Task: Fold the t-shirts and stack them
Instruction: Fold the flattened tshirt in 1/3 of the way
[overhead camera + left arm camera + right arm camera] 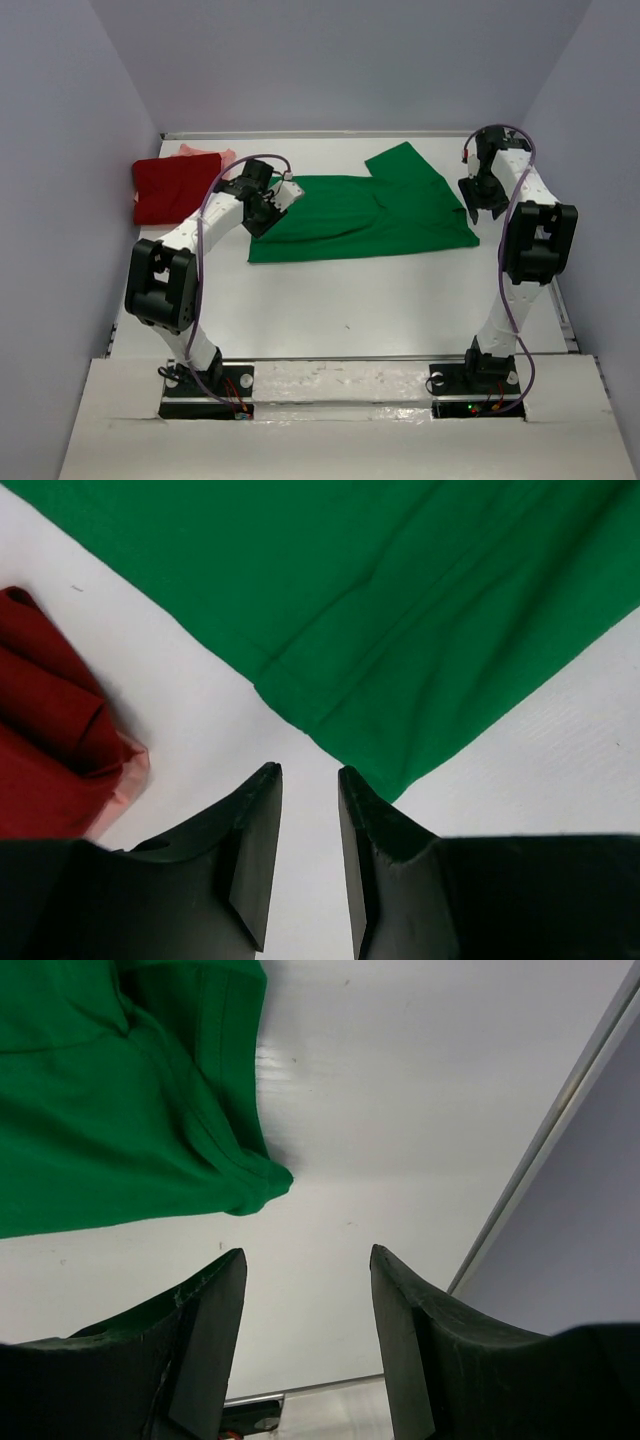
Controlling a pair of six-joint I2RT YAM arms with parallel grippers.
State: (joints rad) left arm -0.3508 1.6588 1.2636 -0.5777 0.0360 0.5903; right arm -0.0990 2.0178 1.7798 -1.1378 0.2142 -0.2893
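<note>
Dark red cloth shirt (pixel 170 190) folded atop pale pink shirt (pixel 210 154), upper left. Bright green shirt (pixel 370 215) at centre, likely unfinished. Left claw (pixel 310 772) narrowly parted, right claw (pixel 308 1253) wide, both empty.

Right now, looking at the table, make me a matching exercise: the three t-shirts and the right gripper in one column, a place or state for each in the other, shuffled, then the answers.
1. green t-shirt
2. dark red t-shirt
3. pink t-shirt
4. right gripper

A. folded, at the far left
B. open, holding nothing
C. spread out in the middle
D. only an edge showing past another shirt

Pairs: 1-C, 2-A, 3-D, 4-B
</note>
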